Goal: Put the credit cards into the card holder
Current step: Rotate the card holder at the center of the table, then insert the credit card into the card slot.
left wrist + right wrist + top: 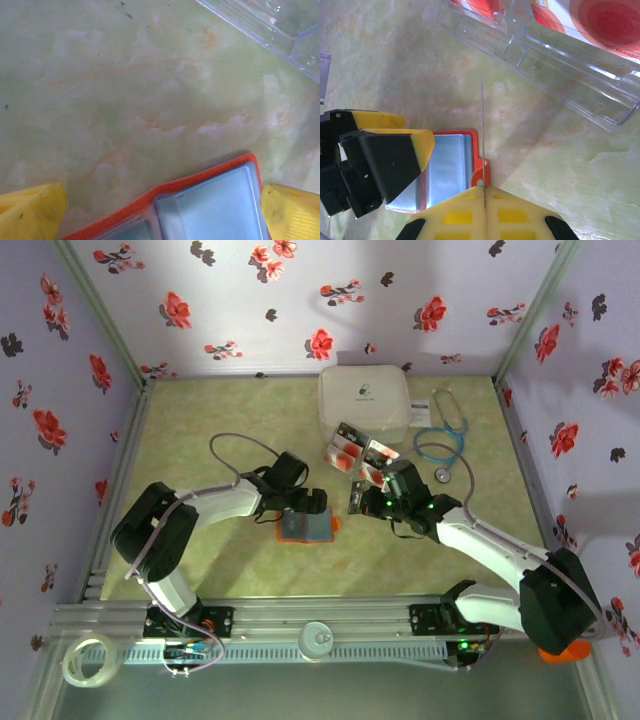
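One thin flat credit card [482,130], edge-on, is pinched in your right gripper [483,189] to the right of the open orange folding card holder [447,170], grey-blue inside; your left gripper [161,212] straddles that holder, jaws spread wide.

Flat, even light from above fills the enclosure, brightest on the back wall [320,300], where the white case [363,400] nearly washes out; the arms throw soft shadows on the green table [180,410]. The left wrist view is hazy and soft, the card holder [215,210] blurred. In the right wrist view the clear tray [560,75] glints, and the card [482,130] shows sharp, edge-on.
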